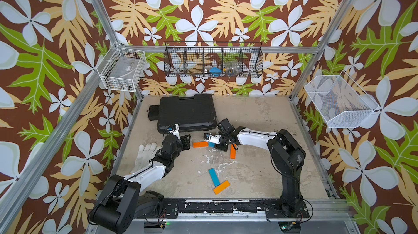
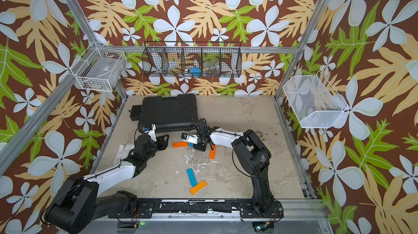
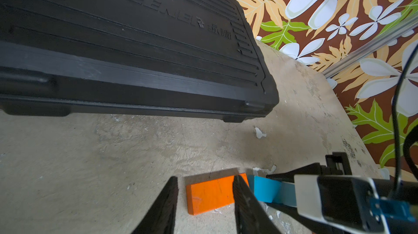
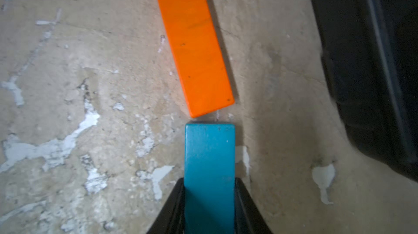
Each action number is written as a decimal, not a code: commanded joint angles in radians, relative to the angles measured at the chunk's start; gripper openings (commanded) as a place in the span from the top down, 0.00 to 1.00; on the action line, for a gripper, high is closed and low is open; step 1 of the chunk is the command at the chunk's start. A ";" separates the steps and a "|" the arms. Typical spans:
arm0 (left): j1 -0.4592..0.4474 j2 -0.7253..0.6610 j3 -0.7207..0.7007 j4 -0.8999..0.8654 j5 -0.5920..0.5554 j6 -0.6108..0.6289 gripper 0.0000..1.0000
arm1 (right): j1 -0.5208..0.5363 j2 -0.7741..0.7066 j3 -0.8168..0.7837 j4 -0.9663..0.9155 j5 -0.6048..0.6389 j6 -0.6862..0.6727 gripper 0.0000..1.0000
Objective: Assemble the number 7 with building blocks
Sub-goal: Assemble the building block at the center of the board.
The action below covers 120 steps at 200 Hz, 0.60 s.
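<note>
Right wrist view: the right gripper (image 4: 209, 182) is clamped on a sky-blue flat rectangular bar (image 4: 209, 151). The bar's free end stops just short of the end of a bright orange flat bar (image 4: 194, 40), which lies slightly askew on the worn beige table (image 4: 67, 86). In a top view this pair sits mid-table, in front of a black plastic case (image 1: 187, 113) at the back left. The left gripper (image 3: 204, 179) hovers at that orange bar's other end, jaws apart and holding nothing. A second orange bar (image 1: 233, 152) lies by the right wrist. A second blue bar (image 1: 214, 177) and a third orange bar (image 1: 221, 187) touch near the table's front edge.
</note>
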 commanded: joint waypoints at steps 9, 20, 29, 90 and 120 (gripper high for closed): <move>0.002 0.036 0.023 -0.005 0.002 0.003 0.57 | -0.022 0.023 0.007 -0.173 0.114 -0.045 0.70; 0.003 0.063 0.036 -0.013 0.012 -0.001 0.57 | -0.023 0.036 0.028 -0.203 0.091 -0.054 0.67; 0.004 0.085 0.047 -0.017 0.025 -0.004 0.57 | -0.023 0.051 0.046 -0.227 0.075 -0.060 0.65; 0.007 0.143 0.075 -0.030 0.051 -0.006 0.58 | -0.010 0.100 0.059 -0.242 0.040 -0.058 0.67; 0.008 0.130 0.069 -0.024 0.052 -0.007 0.58 | 0.010 0.101 0.040 -0.225 0.041 -0.042 0.65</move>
